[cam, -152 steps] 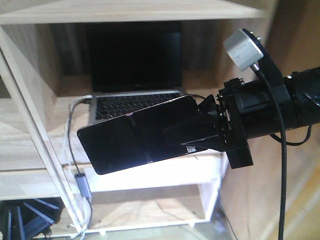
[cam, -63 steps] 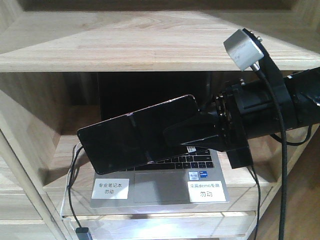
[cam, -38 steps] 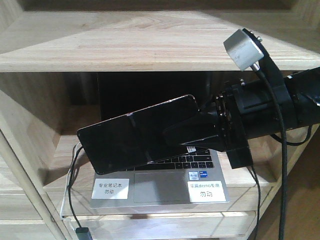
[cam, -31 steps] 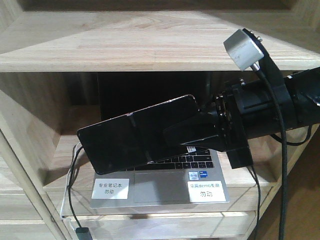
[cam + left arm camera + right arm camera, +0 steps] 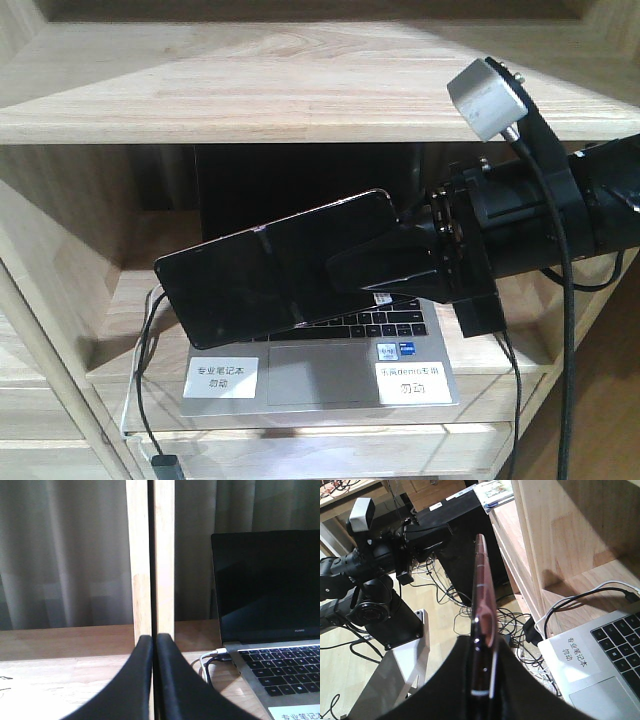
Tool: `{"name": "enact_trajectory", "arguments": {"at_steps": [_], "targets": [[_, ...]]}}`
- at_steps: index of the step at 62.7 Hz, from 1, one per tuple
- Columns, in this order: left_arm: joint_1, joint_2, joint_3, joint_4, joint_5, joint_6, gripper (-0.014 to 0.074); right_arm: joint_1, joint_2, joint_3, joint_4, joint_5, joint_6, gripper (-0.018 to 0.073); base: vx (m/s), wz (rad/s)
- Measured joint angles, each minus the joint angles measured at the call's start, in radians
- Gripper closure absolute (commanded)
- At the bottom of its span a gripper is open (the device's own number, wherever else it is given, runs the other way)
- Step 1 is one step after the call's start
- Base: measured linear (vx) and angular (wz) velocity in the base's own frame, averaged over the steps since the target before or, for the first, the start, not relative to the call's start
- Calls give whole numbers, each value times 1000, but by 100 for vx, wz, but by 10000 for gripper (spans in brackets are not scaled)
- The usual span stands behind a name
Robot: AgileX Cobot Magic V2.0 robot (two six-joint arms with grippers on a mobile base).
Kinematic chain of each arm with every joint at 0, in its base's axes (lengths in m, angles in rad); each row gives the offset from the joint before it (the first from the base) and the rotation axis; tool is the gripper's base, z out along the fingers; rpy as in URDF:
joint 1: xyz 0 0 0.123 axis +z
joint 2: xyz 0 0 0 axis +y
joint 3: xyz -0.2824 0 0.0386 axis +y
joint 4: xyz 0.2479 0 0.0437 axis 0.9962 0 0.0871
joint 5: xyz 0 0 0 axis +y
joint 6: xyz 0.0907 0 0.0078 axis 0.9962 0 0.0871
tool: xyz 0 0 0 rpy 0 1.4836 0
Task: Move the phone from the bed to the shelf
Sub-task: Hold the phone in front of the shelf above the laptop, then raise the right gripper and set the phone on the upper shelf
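The phone [image 5: 270,270], a glossy black slab with a pinkish rim, hangs tilted in the air in front of a cubby of the shelf [image 5: 300,85]. My right gripper [image 5: 345,268] is shut on its right end. In the right wrist view the phone [image 5: 482,590] shows edge-on, sticking up from between the fingers of the right gripper [image 5: 482,652]. My left gripper [image 5: 152,641] is shut with nothing in it, facing a wooden upright [image 5: 150,555] of the shelf. The bed is out of view.
An open grey laptop [image 5: 320,370] with white stickers fills the cubby behind the phone, with a cable [image 5: 145,350] hanging at its left. The same laptop [image 5: 270,610] shows beside my left gripper. Cables litter the floor [image 5: 485,610] below.
Since the earliest frame the shelf unit has dropped in the front view and a thick upper board has come into sight. The phone stays clamped the same way. Over the last second nothing moved.
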Motion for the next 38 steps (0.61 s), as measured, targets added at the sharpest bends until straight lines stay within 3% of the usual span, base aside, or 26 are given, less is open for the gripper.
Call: {"name": "enact_trajectory", "arguments": {"at_steps": [15, 38], "targets": [[0, 0, 0, 0, 0, 0, 595, 0, -9, 0, 7, 0, 22, 561, 0, 0], [0, 0, 0, 0, 0, 0, 595, 0, -144, 0, 145, -10, 22, 561, 0, 0]]}}
